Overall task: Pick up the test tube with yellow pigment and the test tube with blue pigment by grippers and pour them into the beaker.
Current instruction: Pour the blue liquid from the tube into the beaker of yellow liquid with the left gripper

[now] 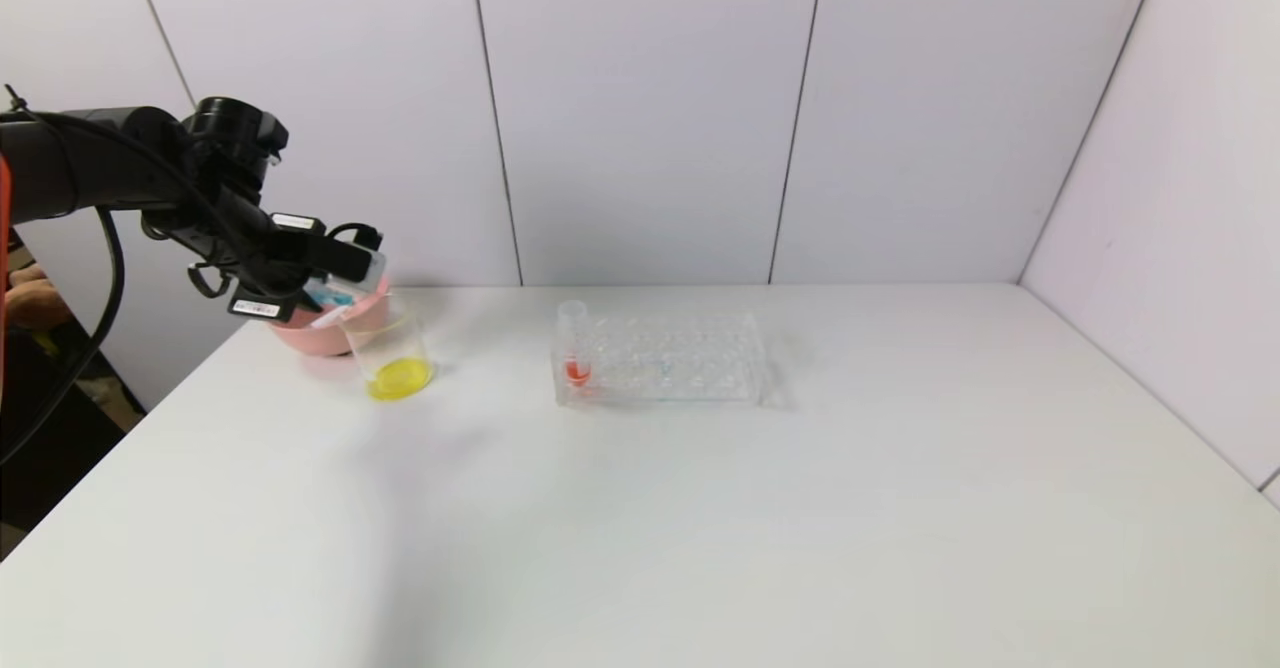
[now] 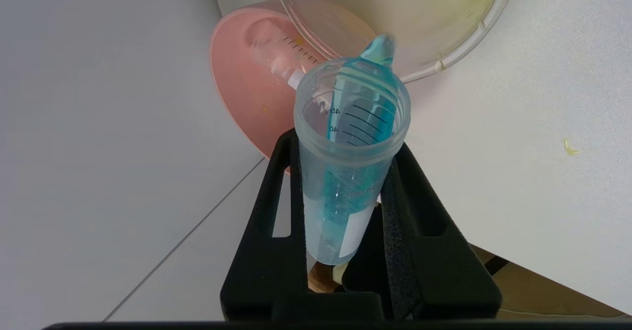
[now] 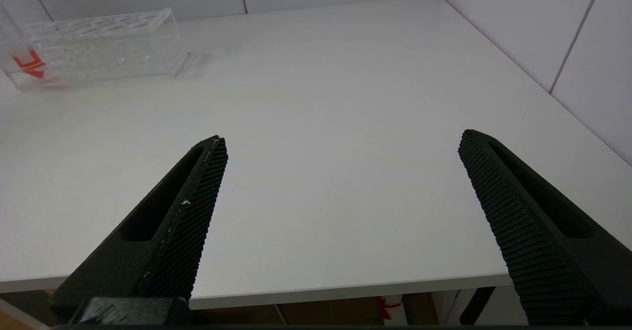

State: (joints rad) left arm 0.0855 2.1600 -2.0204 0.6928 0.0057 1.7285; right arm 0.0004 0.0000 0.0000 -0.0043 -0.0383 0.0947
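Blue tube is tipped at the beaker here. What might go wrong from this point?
1. The left tool holds the test tube with blue pigment tilted, a blue drop at its lip right by the rim of the beaker; liquid may run outside onto the table.
2. The pink bowl sits right against the beaker, so spill may land there.
3. The beaker is near the table's edge; a nudge might shift it.

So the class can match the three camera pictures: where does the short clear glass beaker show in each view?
Head view: the beaker stands far left, yellow liquid inside, before the pink bowl.
Left wrist view: its rim shows at the top.
Right wrist view: not in it.
Shared landmark: the pink bowl.
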